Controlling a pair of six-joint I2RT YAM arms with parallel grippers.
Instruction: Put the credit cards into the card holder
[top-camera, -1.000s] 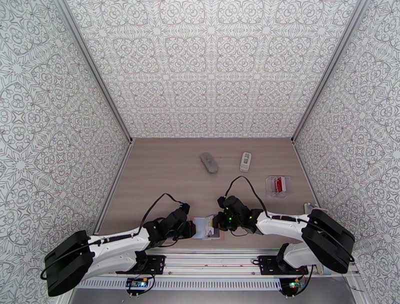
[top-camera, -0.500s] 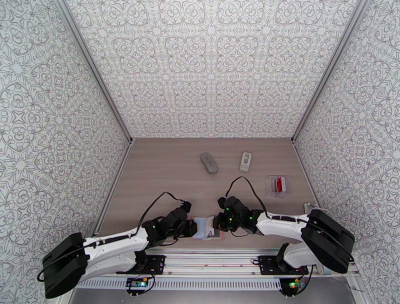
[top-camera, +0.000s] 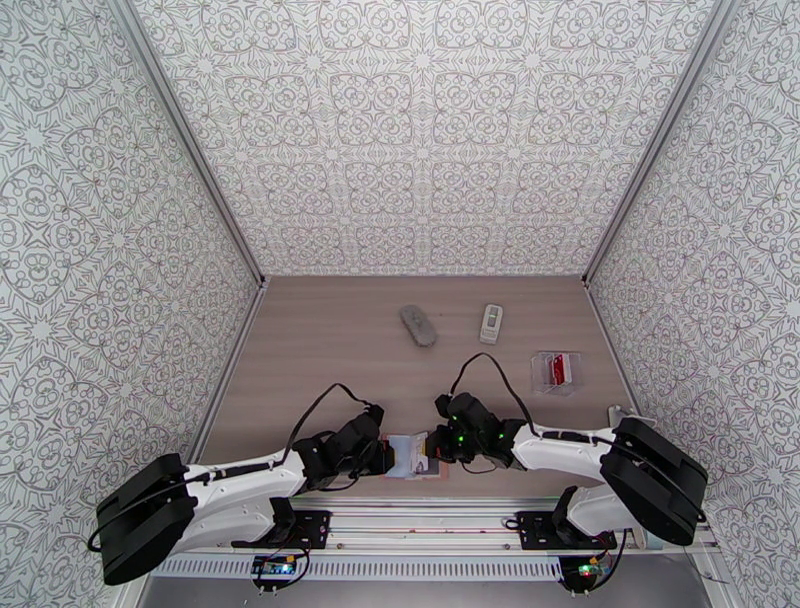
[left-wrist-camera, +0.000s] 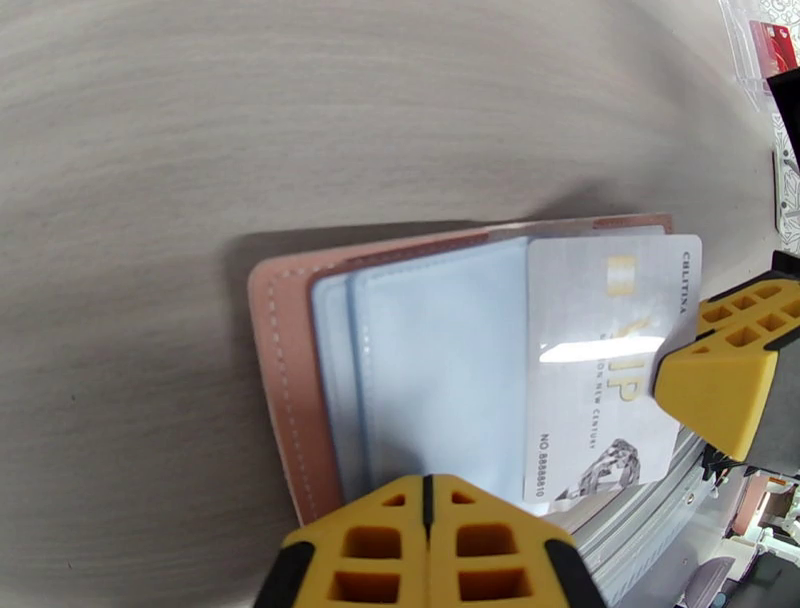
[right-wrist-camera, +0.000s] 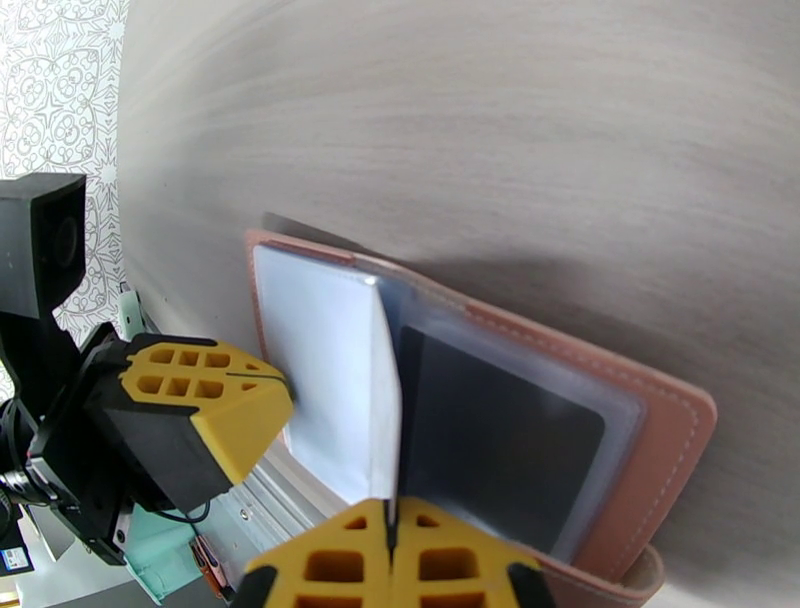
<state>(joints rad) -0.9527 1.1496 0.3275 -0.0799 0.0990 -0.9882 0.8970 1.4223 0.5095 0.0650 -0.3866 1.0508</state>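
Left gripper (left-wrist-camera: 428, 482) sits at the bottom middle of its own wrist view, and we see its yellow pads pressed together, pinching the near edge of the pale blue sleeves of the card holder (left-wrist-camera: 272, 380). That holder lies open on the table (left-wrist-camera: 300, 120), pink cover down, low in the centre of the top view between the two arms. Just right of the sleeves we've got the white card (left-wrist-camera: 600, 400) with VIP in gold, its left edge tucked under a clear sleeve and the rest sticking out to the right. Right gripper (right-wrist-camera: 390, 508) has its pads squeezed tight on that card's edge. To the right of it a dark card (right-wrist-camera: 500, 430) sits flat in a sleeve on the holder's other half. Higher up in the top view, well apart from all that, we spot a grey lump (top-camera: 418, 326), a small white gadget (top-camera: 490, 323) and, furthest right, a clear box (top-camera: 556, 370) with something red inside
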